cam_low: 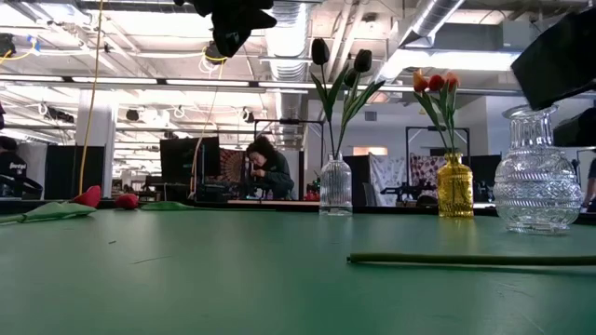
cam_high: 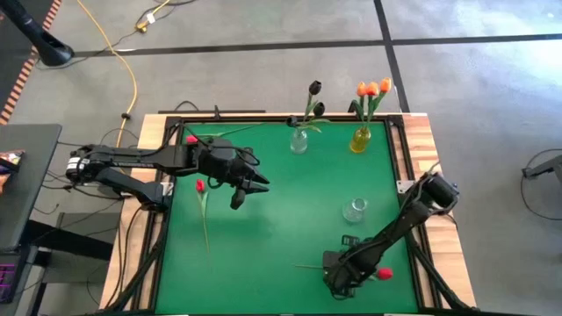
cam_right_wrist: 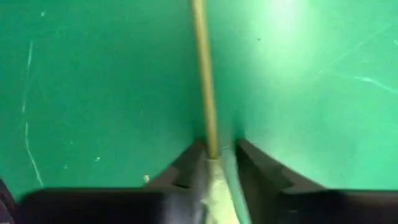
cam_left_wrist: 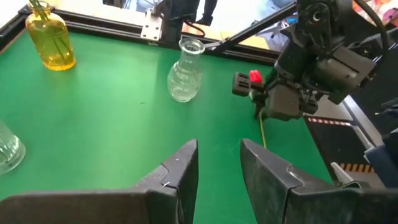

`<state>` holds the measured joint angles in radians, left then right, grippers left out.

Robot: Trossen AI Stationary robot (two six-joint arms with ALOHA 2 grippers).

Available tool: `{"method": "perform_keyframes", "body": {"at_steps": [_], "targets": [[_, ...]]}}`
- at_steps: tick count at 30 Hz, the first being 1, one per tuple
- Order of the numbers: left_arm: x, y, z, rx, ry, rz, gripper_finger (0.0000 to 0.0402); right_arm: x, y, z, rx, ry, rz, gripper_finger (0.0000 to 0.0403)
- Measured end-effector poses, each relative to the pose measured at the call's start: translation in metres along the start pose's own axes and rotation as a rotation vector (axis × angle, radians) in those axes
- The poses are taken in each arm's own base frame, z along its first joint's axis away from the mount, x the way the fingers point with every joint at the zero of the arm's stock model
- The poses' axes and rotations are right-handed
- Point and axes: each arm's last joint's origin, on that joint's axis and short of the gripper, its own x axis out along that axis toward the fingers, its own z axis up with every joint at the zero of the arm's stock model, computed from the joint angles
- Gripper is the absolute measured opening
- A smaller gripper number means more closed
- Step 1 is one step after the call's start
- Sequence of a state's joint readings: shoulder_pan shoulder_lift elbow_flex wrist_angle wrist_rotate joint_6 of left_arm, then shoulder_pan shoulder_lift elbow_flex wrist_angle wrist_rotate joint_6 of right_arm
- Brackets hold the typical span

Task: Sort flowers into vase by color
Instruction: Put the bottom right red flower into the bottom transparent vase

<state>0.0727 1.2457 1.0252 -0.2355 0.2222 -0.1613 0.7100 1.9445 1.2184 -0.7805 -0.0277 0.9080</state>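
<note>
Near the table's front right lies a red flower (cam_high: 384,274), its stem (cam_low: 466,261) flat on the green mat. My right gripper (cam_high: 338,276) stands over that stem, pointing down, closing on it. My left gripper (cam_high: 250,189) hovers open and empty over the table's left half. Two more red flowers (cam_high: 200,185) (cam_high: 191,139) lie on the mat at the left. A clear vase (cam_high: 299,140) at the far edge holds dark flowers (cam_high: 314,88). The yellow vase (cam_high: 361,139) beside it holds orange flowers (cam_high: 373,88). My right gripper is closing its two fingers on the red flower's stem (cam_right_wrist: 210,134), some way along from the head. The fingers (cam_right_wrist: 186,165) come from above, pointing down, and lie across the stem. The flower lies flat on the mat.
An empty clear vase (cam_high: 355,209) stands on the mat just beyond my right gripper. A dark frame (cam_high: 399,149) borders the mat. The mat's middle (cam_high: 281,228) is bare. A person (cam_low: 268,167) sits in the room behind the table.
</note>
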Motion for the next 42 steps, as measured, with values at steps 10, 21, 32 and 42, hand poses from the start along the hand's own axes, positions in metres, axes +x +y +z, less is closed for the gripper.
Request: {"method": "perform_keyframes", "body": {"at_steps": [10, 21, 32, 42], "targets": [[0.0, 0.0, -0.001, 0.019, 0.008, 0.0, 0.0107, -0.027, 0.012, 0.012, -0.065, -0.04, -0.051, 0.0037], [-0.001, -0.001, 0.0, -0.093, 0.025, -0.107, 0.0107, -0.093, 0.008, 0.034, -0.202, -0.145, -0.273, 0.0023], [0.029, 0.003, -0.013, -0.542, 0.188, -0.243, 0.0107, -0.161, 0.0, 0.054, -0.587, -0.335, -0.608, 0.0023], [0.049, -0.005, -0.004, -0.684, 0.197, -0.508, 0.0107, -0.183, -0.026, 0.083, -0.884, -0.299, -0.99, 0.0023]]}}
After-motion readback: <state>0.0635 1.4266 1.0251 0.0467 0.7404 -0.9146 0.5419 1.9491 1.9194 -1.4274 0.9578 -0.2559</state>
